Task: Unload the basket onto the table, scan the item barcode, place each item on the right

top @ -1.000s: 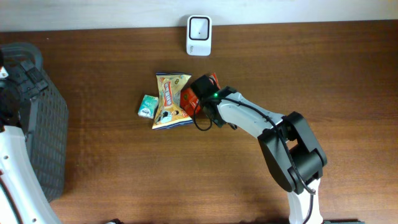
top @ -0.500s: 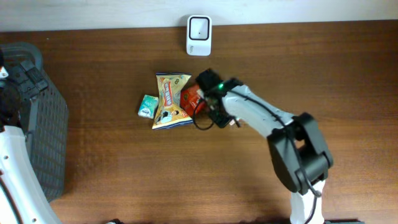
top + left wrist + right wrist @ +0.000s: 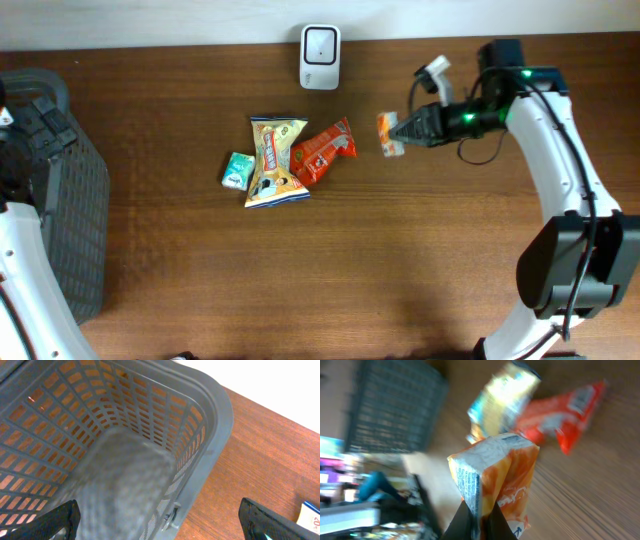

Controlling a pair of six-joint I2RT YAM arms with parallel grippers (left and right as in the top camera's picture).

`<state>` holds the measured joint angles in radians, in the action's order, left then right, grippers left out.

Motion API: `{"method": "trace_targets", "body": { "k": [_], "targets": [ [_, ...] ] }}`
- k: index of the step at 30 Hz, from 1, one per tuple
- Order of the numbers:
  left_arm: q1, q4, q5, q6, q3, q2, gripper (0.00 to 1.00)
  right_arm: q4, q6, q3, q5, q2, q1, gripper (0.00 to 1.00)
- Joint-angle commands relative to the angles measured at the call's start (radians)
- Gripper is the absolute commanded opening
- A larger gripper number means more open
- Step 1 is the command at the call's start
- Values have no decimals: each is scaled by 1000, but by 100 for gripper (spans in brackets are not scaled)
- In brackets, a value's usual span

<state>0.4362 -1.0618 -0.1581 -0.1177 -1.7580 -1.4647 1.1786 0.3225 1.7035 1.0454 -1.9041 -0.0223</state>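
orange packet (image 3: 388, 135), pinched by right pincer (image 3: 402, 130)

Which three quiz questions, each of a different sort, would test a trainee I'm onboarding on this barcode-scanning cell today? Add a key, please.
1. True or false: the right gripper is shut on a small orange packet.
2. Pick one. The left gripper is: A) shut on a rim; B) open, by the grey basket; C) holding a yellow bag.
3. How many packets lie on the table to the left of the held one in the overhead view?

Key: 1 true. 2 B. 3 three: the green packet, the yellow snack bag and the red packet.
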Motion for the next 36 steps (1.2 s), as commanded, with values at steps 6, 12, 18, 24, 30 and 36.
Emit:
{"method": "trace_targets", "body": {
  "k": [6,12,18,24,30,36],
  "targets": [
    [4,1,-4,-9,-3,-5,99,-8,47,6,313,2,-31,4],
    [4,1,-4,-9,-3,-5,99,-2,43,-41,-18,-21,-27,4],
    [4,1,-4,-9,-3,-5,99,-166,15,-272,35,-125,3,4],
    [4,1,-4,-9,-3,-5,99,-295,-97,-325,-91,-193,-2,11],
    [4,1,-4,-9,-3,-5,99,-368,-302,-325,-584,-193,-19,31],
    [4,1,-4,-9,-3,-5,99,-325,-324,-279,-798,-189,-19,48]
  ]
}}
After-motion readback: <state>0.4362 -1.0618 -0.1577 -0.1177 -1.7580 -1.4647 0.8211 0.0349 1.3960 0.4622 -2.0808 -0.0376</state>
